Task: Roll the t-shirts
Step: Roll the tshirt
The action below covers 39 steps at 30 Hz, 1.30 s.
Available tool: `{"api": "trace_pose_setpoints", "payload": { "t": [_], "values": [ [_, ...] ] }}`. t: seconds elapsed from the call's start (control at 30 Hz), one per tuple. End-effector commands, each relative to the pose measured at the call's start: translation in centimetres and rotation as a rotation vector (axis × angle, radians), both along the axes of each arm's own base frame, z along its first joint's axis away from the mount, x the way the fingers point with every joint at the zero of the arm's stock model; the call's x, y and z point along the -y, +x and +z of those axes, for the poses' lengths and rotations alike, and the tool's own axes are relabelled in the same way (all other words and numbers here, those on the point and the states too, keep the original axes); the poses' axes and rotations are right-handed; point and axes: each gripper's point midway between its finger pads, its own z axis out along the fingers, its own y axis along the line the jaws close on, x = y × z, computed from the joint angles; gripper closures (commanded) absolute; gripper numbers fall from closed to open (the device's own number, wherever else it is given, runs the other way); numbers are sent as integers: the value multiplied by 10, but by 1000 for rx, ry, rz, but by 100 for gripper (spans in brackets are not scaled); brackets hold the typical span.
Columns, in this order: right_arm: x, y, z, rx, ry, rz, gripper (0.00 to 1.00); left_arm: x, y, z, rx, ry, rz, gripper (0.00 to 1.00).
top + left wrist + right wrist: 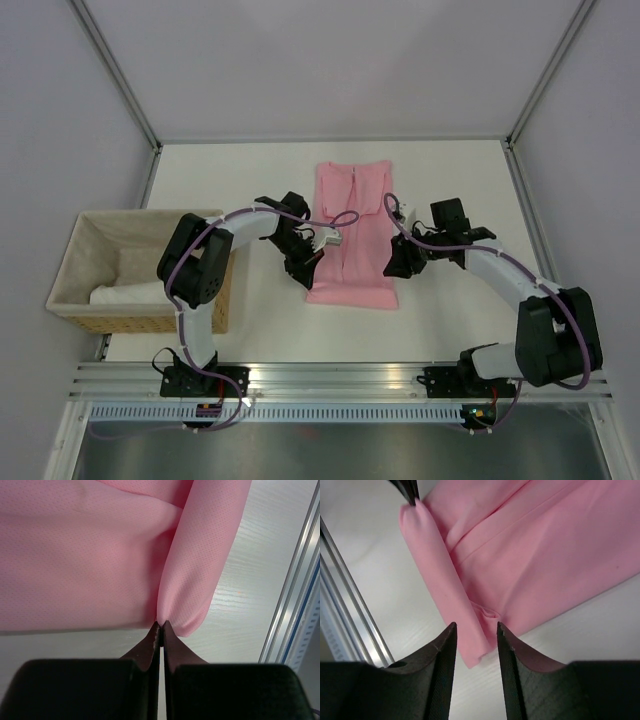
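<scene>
Left end effector shut at one end of rolled hem, pinch on fabric not confirmed; right end effector parted, hovering above other end, not gripped. Pink t-shirt laid folded mid-desk, near hem barely rolled. Risk judged: roll skewed or unwound if driven from one end only.

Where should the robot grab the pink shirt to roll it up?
By the small roll at the near edge of the shirt, one hand on each end, coming in from the sides. The roll is a soft tube lying across the shirt, so holding both ends should keep it even. The left hand is pinched on one end; the right hand hovers open above the other.
</scene>
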Motion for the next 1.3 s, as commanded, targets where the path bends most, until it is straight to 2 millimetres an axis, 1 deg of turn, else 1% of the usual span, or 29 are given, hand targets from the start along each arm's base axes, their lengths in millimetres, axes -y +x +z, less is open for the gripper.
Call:
{"api": "trace_pose_setpoints", "payload": {
  "t": [0.0, 0.03, 0.07, 0.1, 0.13, 0.17, 0.2, 0.23, 0.27, 0.3, 0.33, 0.43, 0.47, 0.5, 0.57, 0.6, 0.67, 0.77, 0.8, 0.83, 0.87, 0.9, 0.93, 0.97, 1.07, 1.17, 1.23, 1.27],
  "values": [
    [-11, -1, 32, -96, 168, -174, 56, 5, 16, 12, 64, -24, 4, 98],
    [-8, 0, 34, -91, 162, -201, 56, 5, 17, 11, 66, -19, 7, 98],
    [-6, -2, 30, -140, 158, -261, 56, 4, 19, 11, 74, -9, 9, 98],
    [1, 4, 22, -137, 124, -340, 55, 3, 19, 10, 76, -5, 11, 98],
    [3, 3, 21, -182, 139, -419, 55, 3, 18, 10, 74, -4, 11, 98],
    [7, -6, 2, -229, 126, -469, 55, 3, 20, 10, 77, -5, 12, 98],
    [12, 0, -3, -206, 123, -526, 53, 3, 20, 10, 76, -5, 15, 97],
    [13, -2, -7, -231, 137, -573, 54, 4, 20, 10, 74, -4, 18, 97],
    [16, -7, -17, -244, 129, -598, 54, 4, 22, 11, 81, -2, 22, 96],
    [17, -4, -17, -224, 138, -611, 54, 4, 23, 10, 78, 6, 31, 96],
    [21, -1, -17, -190, 129, -642, 53, 4, 23, 9, 79, 7, 32, 96],
    [30, -7, -30, -164, 102, -680, 53, 4, 22, 8, 79, 10, 41, 95],
    [29, -8, -32, -164, 108, -676, 53, 4, 23, 8, 81, 8, 45, 95],
    [27, -5, -29, -145, 133, -670, 53, 3, 22, 7, 77, 10, 49, 95],
    [16, -15, -33, -179, 185, -615, 52, 3, 21, 7, 74, 11, 52, 95],
    [15, -17, -35, -191, 186, -616, 49, 3, 21, 7, 79, 9, 50, 95],
    [16, -24, -46, -215, 159, -614, 49, 2, 19, 6, 77, 10, 48, 94],
    [12, -25, -50, -205, 175, -590, 49, 2, 20, 6, 81, 8, 50, 94],
    [10, -21, -48, -187, 193, -587, 49, 2, 20, 6, 81, 6, 53, 94],
    [10, -21, -52, -205, 190, -590, 50, 2, 19, 5, 82, 8, 56, 93],
    [9, -22, -55, -214, 187, -589, 52, 3, 20, 7, 86, 4, 58, 93],
    [9, -21, -56, -219, 188, -592, 63, 3, 20, 7, 87, 5, 60, 92],
    [8, -22, -60, -240, 188, -603, 69, 3, 20, 7, 90, 3, 61, 90],
    [9, -22, -62, -239, 191, -610, 80, 2, 21, 8, 95, 7, 63, 89],
    [16, -18, -65, -233, 171, -671, 94, 3, 24, 11, 103, 6, 72, 87],
    [18, -16, -63, -230, 190, -717, 100, 3, 29, 17, 124, 5, 87, 81],
    [16, -17, -62, -238, 209, -716, 100, 4, 36, 23, 149, 5, 108, 74],
    [14, -18, -61, -248, 224, -710, 100, 5, 42, 36, 192, -8, 122, 72]
  ]
}}
